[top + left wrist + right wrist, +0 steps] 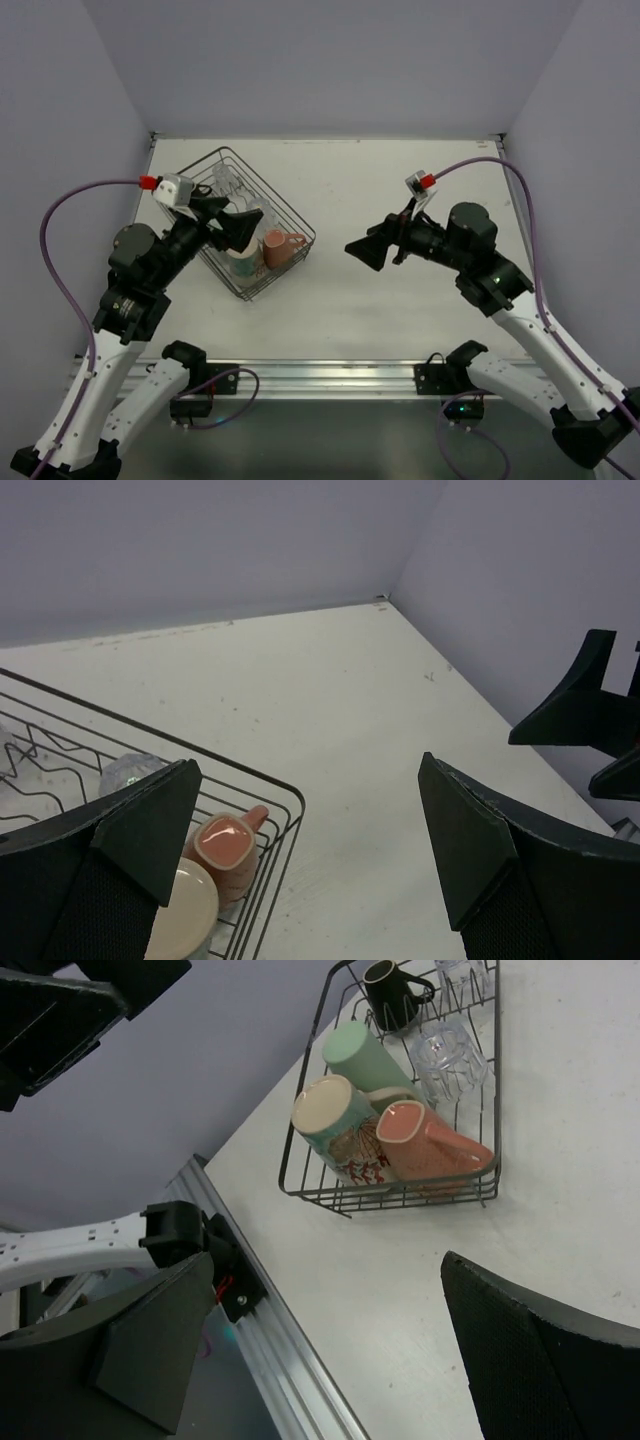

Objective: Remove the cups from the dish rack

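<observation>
The black wire dish rack sits at the left of the table. In the right wrist view, the rack holds a cream patterned mug, a salmon-pink mug, a pale green cup, a black mug and two clear glasses. My left gripper is open and empty above the rack; its view shows the salmon-pink mug and the cream mug below its left finger. My right gripper is open and empty over the table, right of the rack.
The aluminium rail runs along the near table edge. Walls close in the far and side edges. Bare tabletop lies between the rack and the right arm. My right gripper also shows in the left wrist view.
</observation>
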{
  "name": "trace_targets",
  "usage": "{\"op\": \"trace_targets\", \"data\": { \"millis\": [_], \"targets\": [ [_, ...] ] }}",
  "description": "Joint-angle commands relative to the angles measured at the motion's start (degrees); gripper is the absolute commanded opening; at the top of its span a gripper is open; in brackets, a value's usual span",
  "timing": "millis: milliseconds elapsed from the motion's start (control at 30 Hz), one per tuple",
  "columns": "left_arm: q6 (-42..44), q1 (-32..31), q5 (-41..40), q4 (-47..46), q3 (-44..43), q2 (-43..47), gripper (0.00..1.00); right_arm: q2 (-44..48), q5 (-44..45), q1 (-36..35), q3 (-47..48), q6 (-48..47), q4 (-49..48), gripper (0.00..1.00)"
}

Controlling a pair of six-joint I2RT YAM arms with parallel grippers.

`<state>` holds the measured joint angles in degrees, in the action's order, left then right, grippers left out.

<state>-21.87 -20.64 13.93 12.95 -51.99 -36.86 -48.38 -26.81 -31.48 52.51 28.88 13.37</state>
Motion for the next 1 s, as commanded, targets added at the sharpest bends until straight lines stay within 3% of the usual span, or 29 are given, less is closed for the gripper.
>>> {"op": "trace_targets", "data": {
  "millis": [0,167,400,600,800,900,967],
  "targets": [
    [1.0,0.3,-5.7,0.8,-0.8,-0.2,1.0,-2.8,4.5,-3.6,5.1,-4.4,1.0,0.99],
    [-1.8,0.3,-20.3,7.3,1.2,3.7,1.0,-10.6,4.9,-10.1,11.1,-9.2,0.8,0.99],
    [-8.8,0.3,-45.6,19.1,2.9,10.8,1.0,-27.0,4.0,-16.3,27.5,-15.5,2.5,0.99],
    [-7.5,0.3,-49.4,18.3,4.6,16.1,1.0,-41.3,5.4,-20.9,43.7,-22.0,10.1,0.99],
    [-5.7,0.3,-47.1,14.6,8.1,19.4,1.0,-51.4,7.2,-23.8,53.5,-25.5,15.0,0.99],
    [-6.2,0.3,-44.9,14.8,8.0,18.1,1.0,-54.4,11.4,-24.6,55.5,-26.7,16.9,0.99],
    [-6.8,0.3,-41.6,14.0,8.7,17.6,1.0,-53.4,13.5,-24.7,51.3,-25.7,15.3,0.99]
  ]
}}
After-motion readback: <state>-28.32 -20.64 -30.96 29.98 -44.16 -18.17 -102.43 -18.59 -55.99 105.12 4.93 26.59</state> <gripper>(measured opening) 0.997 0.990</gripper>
